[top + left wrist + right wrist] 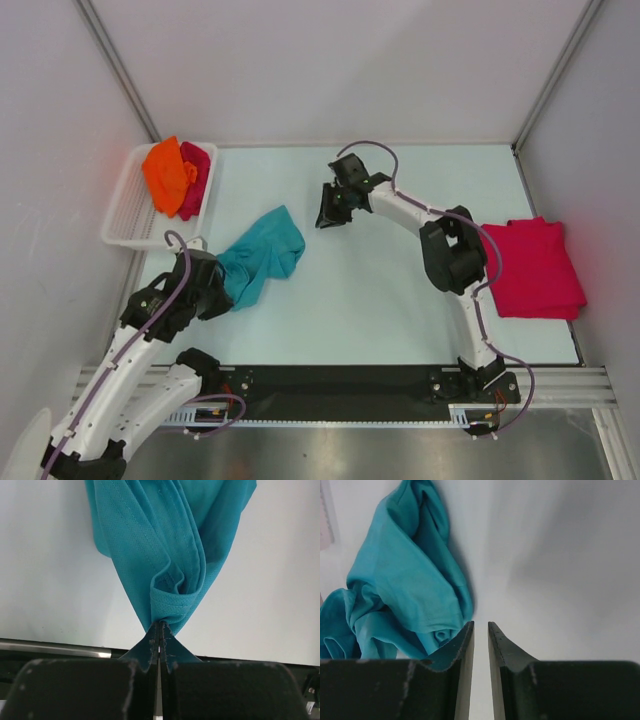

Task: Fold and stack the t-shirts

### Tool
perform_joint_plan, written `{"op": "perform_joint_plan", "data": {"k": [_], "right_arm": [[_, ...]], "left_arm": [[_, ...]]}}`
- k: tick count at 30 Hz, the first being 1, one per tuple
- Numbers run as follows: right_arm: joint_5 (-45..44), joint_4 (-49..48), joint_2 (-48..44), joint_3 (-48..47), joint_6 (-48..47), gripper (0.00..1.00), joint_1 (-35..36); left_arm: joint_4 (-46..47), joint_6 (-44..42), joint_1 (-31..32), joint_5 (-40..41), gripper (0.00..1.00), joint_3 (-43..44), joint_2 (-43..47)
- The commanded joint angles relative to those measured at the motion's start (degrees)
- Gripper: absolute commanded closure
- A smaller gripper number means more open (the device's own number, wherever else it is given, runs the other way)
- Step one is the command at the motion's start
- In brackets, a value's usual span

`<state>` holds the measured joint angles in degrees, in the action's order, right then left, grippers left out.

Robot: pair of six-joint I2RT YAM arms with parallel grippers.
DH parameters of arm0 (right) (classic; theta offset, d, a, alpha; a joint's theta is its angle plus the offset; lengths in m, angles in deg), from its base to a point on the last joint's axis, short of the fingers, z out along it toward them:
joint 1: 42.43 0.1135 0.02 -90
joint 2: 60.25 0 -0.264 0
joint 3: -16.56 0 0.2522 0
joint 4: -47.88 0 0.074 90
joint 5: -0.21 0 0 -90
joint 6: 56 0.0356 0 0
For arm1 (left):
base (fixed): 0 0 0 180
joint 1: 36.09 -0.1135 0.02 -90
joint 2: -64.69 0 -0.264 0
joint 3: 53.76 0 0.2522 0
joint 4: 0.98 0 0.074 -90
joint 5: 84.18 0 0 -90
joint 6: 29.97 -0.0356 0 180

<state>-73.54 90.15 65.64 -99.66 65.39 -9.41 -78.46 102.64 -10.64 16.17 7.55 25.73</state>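
Pinching teal t-shirt (pixel 165 555) edge: left end effector (pixel 159 626), clamped tight; right end effector (pixel 481 625) slightly parted, empty, nearby.

Matt, fine-mesh cloth teal t-shirt (pixel 170 555); scuffed matt-black left end effector (pixel 159 626)

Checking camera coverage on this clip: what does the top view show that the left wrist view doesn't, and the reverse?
Top only: a white basket holding an orange shirt and a crimson shirt, a folded crimson shirt at the right, the right arm. Left wrist only: up close, the left jaws clamped shut on a fold of the teal shirt. Both: that teal shirt and the pale table.
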Motion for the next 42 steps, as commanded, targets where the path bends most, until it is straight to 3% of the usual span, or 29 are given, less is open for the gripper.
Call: {"op": "perform_joint_plan", "data": {"k": [1,15,42], "right_arm": [[2.65,1.63,2.96,-6.52,0.51,0.77,2.40],[2.82,2.08,6.83,-8.47,2.00,0.77,7.06],[1.06,-0.56,4.63,-1.61,1.74,0.70,5.39]], "left_arm": [[0.88,0.90,0.39,0.11,1.00,-1.67,-0.06],[2.46,0.37,0.39,-0.24,1.00,-2.20,-0.33],[2.73,0.10,0.39,-0.42,1.00,-2.90,0.46]]}}
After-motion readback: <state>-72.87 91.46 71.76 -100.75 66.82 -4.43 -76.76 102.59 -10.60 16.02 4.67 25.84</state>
